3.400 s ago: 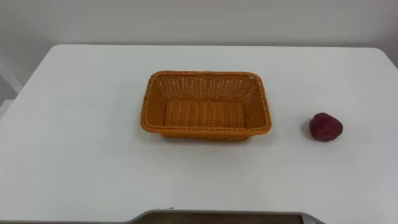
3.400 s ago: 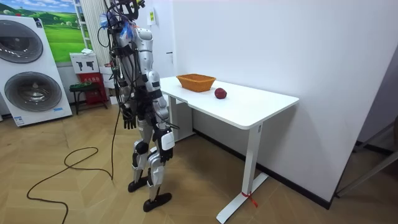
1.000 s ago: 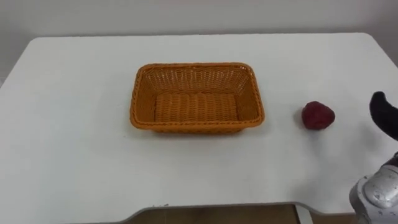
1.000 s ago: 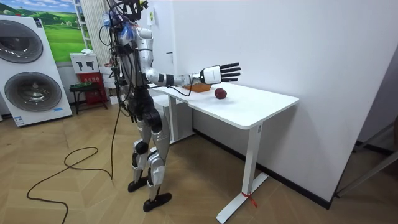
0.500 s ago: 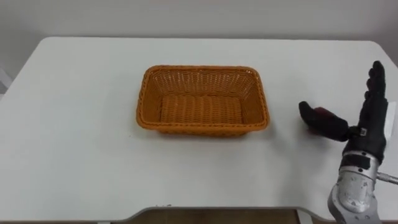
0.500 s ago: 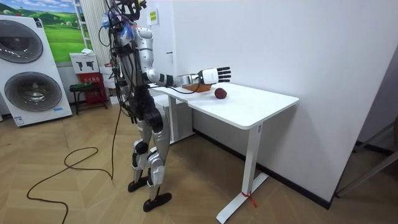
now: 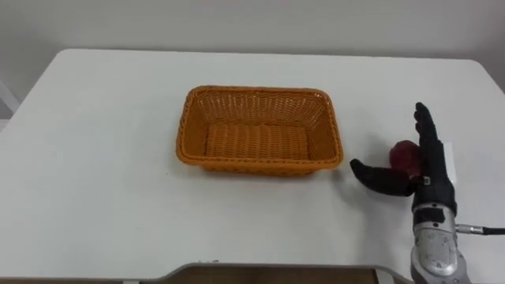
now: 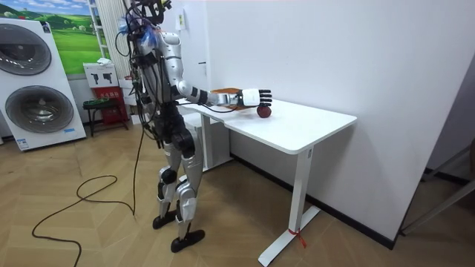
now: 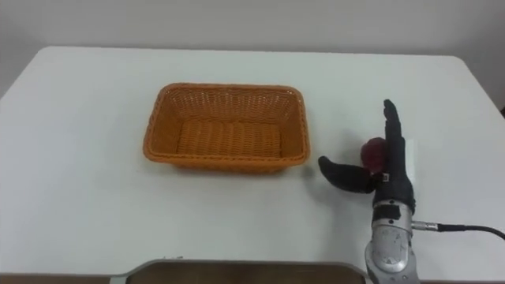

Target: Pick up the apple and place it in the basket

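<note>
1. I have the right hand [image 7: 430, 175] low over the counter [image 7: 102, 158], released: its fingers [image 7: 426, 134] are straight and point away from me, its thumb [image 7: 377, 177] is spread out toward the basket [image 7: 260, 90]. It holds nothing.
2. The apple [image 7: 404, 155] lies on the counter, to the right of the basket and apart from it, in the crook between thumb and fingers. The fingers cover its right edge, so I cannot tell whether they touch it.
3. I judge the step in hand to be the close on the apple. I want the fruit seated against the palm before I curl anything, or the thumb may nudge it into a roll.
4. I plan to bring thumb and fingers in together from opposite sides, slowly. A one-sided squeeze could squirt it out toward the counter's right edge, which is near.
5. Once it is held, I mean to lift straight up before moving left, so that the apple clears the basket's rim. The basket is empty, so any spot inside will do.
</note>
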`<state>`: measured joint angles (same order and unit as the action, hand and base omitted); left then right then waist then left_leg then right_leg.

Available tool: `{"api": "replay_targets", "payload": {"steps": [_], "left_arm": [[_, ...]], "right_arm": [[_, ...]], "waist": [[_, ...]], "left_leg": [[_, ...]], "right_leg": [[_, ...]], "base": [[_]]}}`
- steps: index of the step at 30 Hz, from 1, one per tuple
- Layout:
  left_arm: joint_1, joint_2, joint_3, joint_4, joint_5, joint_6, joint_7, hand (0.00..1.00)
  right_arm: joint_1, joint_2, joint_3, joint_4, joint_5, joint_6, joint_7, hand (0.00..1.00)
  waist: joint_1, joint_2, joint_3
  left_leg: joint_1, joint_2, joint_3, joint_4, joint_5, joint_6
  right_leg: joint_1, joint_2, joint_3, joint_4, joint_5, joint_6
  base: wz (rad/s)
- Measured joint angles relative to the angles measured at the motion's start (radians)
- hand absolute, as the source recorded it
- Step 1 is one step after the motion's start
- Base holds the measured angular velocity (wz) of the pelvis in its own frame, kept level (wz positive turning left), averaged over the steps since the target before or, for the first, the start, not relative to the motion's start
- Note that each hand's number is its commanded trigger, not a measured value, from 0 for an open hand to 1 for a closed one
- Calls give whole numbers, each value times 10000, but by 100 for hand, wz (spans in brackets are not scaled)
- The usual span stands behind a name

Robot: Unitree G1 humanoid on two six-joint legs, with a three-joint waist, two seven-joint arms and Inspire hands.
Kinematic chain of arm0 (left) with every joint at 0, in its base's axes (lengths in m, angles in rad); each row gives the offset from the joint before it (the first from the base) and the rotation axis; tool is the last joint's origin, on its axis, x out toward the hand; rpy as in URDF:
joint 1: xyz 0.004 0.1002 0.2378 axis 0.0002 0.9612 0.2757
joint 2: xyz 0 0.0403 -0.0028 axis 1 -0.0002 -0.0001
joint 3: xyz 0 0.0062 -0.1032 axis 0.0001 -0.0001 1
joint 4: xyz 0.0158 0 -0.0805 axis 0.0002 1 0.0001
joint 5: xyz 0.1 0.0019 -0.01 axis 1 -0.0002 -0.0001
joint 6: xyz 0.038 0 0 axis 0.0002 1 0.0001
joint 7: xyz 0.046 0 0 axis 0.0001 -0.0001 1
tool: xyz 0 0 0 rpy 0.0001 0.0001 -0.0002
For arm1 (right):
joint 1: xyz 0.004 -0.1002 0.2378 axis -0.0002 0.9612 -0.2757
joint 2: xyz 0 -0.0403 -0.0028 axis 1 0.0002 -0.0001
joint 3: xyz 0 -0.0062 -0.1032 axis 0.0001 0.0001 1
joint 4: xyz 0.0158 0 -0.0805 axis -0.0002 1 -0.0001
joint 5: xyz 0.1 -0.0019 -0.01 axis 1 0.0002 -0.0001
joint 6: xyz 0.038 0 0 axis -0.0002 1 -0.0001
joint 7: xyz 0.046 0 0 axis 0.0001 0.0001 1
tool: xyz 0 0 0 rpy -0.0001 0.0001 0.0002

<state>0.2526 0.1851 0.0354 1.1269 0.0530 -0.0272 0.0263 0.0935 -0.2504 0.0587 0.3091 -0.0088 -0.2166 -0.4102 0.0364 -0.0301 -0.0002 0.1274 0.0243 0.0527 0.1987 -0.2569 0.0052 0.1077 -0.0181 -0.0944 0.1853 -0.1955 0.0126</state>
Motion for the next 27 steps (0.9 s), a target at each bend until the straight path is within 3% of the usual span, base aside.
{"api": "replay_targets", "payload": {"steps": [4,5,7,15,18,27], "left_arm": [[52,66,11,-33,210,286,-88,0],[34,68,12,-38,289,282,-154,0],[74,68,11,-27,288,279,-195,0],[249,94,130,-50,417,272,-376,0],[319,93,367,-55,758,272,-379,0],[266,83,482,-206,1139,275,-372,0]], "right_arm": [[-354,-74,-400,688,57,239,141,0],[-471,-150,-584,823,62,469,214,0],[-566,-172,-906,823,62,577,253,0],[-1088,-296,-1402,819,69,565,192,0],[-1154,-296,-1438,575,53,565,193,0],[-1154,-313,-1602,-349,36,530,220,0]], "waist": [[-40,-39,-14],[-30,-67,-19],[-37,-42,-9],[-24,-187,81],[-5,-281,40],[-24,-304,43]], "left_leg": [[-14,-5,0,58,0,0],[-18,-9,-3,61,0,0],[-34,-10,-24,71,0,0],[-136,-8,-145,80,6,-7],[-123,-8,-146,67,6,-7],[-99,-8,-167,59,6,-7]], "right_leg": [[44,-10,-35,8,1,0],[41,-15,-50,19,1,1],[41,-16,-86,18,0,1],[-14,-14,-209,1,0,0],[-15,-14,-215,7,0,0],[-9,-12,-217,-2,0,0]], "base": [[2],[3],[4],[4],[0],[0]]}}
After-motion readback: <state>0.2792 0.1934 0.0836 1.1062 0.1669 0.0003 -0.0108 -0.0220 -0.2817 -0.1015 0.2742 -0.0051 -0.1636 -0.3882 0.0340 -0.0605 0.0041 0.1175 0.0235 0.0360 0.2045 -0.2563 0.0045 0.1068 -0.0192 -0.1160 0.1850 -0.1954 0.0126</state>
